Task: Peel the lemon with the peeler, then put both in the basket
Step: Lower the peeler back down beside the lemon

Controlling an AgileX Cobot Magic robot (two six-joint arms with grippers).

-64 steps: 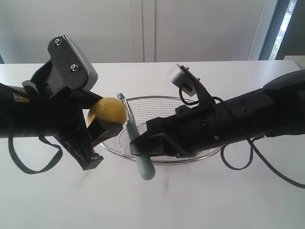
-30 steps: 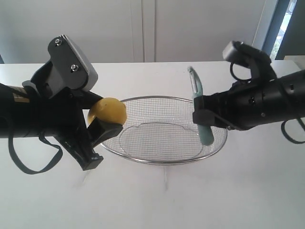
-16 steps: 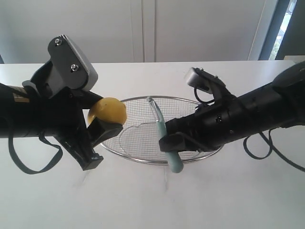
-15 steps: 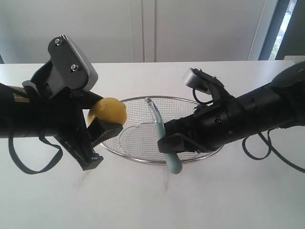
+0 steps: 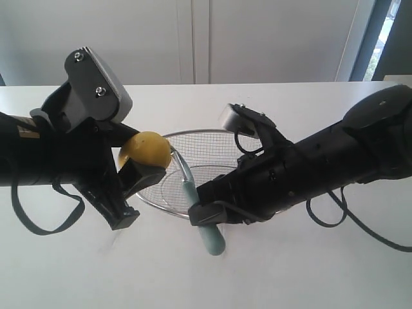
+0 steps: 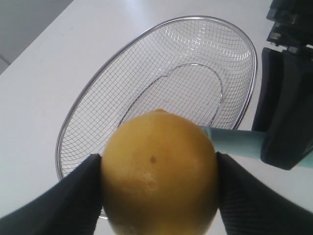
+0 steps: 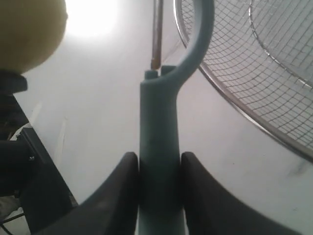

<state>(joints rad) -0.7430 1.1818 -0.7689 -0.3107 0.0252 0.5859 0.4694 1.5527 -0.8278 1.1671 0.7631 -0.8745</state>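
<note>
Exterior view shows the lemon (image 5: 147, 149) clear of the table, just beside the left edge of the basket (image 5: 206, 147), pinched between the two dark fingers (image 6: 73, 196) of the left gripper (image 5: 141, 158), whose jaws stand wide around the fruit. In the left wrist view the skin facing the camera looks smooth and whole. The peeler (image 5: 210, 239) slants upward with its curved head and thin blade just beside the lemon's right side; whether the blade touches the skin cannot be told. The right gripper (image 5: 202, 215) clamps the teal handle, its jaws narrow on it, and its arm reaches across over the basket. The basket rests on the white table (image 5: 290, 270).
</note>
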